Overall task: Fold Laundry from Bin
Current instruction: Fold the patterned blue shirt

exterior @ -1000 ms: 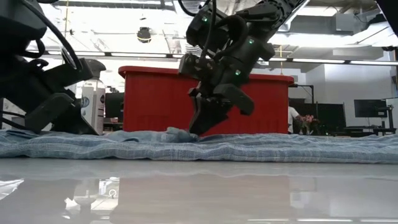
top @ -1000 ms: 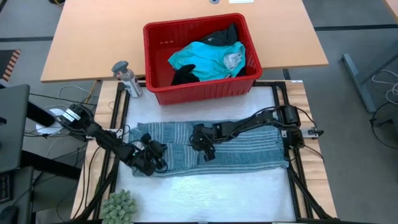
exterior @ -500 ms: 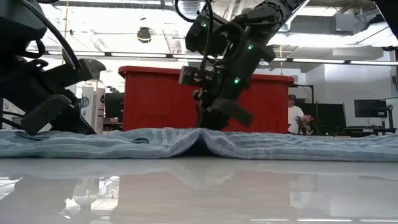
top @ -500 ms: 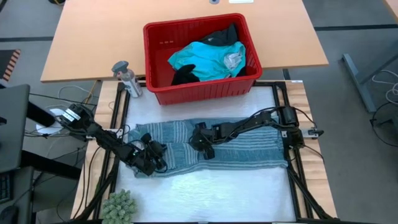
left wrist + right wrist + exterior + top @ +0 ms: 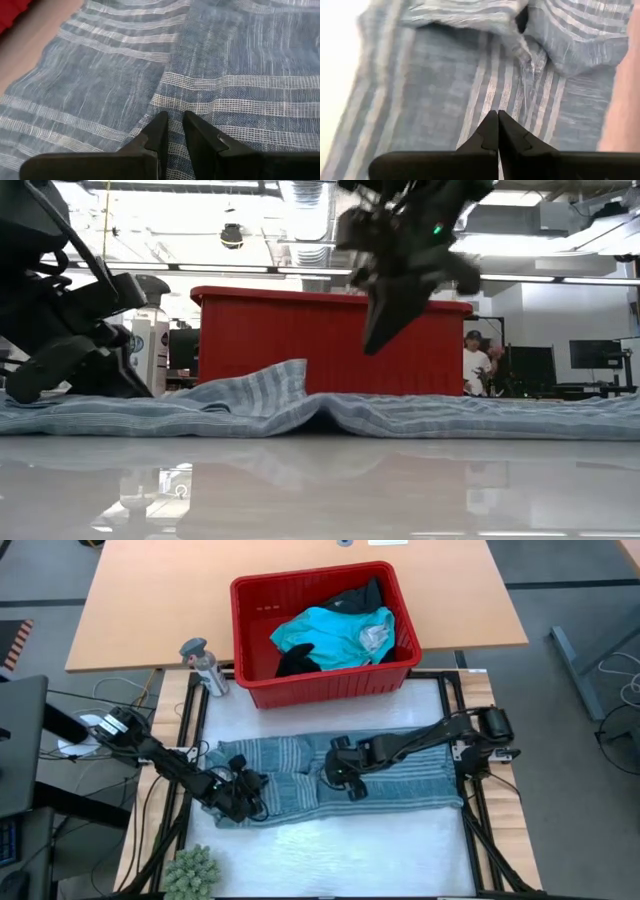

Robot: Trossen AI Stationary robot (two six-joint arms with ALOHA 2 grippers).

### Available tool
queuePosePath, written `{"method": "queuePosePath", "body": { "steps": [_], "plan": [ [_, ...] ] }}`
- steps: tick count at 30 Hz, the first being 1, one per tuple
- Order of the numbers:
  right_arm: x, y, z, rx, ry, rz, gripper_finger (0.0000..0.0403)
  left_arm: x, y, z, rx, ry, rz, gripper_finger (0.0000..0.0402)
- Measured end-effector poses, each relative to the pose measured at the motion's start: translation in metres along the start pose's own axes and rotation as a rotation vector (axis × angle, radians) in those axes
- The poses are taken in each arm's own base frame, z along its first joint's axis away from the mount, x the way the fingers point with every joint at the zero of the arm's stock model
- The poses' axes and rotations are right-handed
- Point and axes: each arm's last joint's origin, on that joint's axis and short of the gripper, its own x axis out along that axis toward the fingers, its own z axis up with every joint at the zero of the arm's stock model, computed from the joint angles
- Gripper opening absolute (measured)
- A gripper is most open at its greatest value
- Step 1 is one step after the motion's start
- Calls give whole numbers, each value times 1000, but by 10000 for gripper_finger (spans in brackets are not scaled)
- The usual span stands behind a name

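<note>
On the mat before the bin, the striped garment lies bunched mid-length; right gripper, fingers closed and empty, should reopen and smooth outward while left gripper, nearly closed, pins its end.

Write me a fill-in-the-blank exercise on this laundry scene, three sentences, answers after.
1. The striped garment lies spread on the ____ mat.
2. The turquoise garment sits inside the ____ bin.
3. The right end effector hangs above the striped garment with its fingers ____.

Answers: white; red; shut
</note>
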Motion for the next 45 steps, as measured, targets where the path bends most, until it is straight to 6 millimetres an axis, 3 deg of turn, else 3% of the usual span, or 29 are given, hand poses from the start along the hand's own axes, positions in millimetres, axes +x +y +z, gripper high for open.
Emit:
{"method": "queuePosePath", "body": {
  "steps": [6, 12, 18, 21, 26, 30, 34, 38, 41, 45],
  "plan": [
    [-51, -2, -9, -28, 33, -126, 27, -8, 4, 1, 7, 14, -6, 53],
    [-103, -20, -20, -19, -65, -190, 27, -34, 5, 32, -6, -60, -134, 53],
    [-123, -46, -33, -23, -146, -130, 44, -56, 19, 44, 23, -102, -239, 64],
    [-119, -60, -31, 25, -266, 11, 50, -69, 30, 53, -115, -164, -281, 78],
    [-102, -82, -13, 274, -548, 342, 52, -104, 57, 78, -666, -274, -560, 103],
    [-85, -85, -8, 368, -571, 586, 52, -132, 73, 85, -950, -260, -860, 115],
    [-63, -82, -11, 367, -487, 620, 52, -140, 77, 85, -1099, -220, -927, 116],
    [-33, -58, -7, 516, -286, 689, 51, -140, 69, 82, -1091, -3, -980, 107],
    [-15, -28, 5, 577, -189, 577, 51, -138, 61, 72, -979, 163, -901, 86],
    [5, 5, 25, 749, -190, 429, 51, -144, 60, 64, -824, 230, -875, 62]
  ]
}}
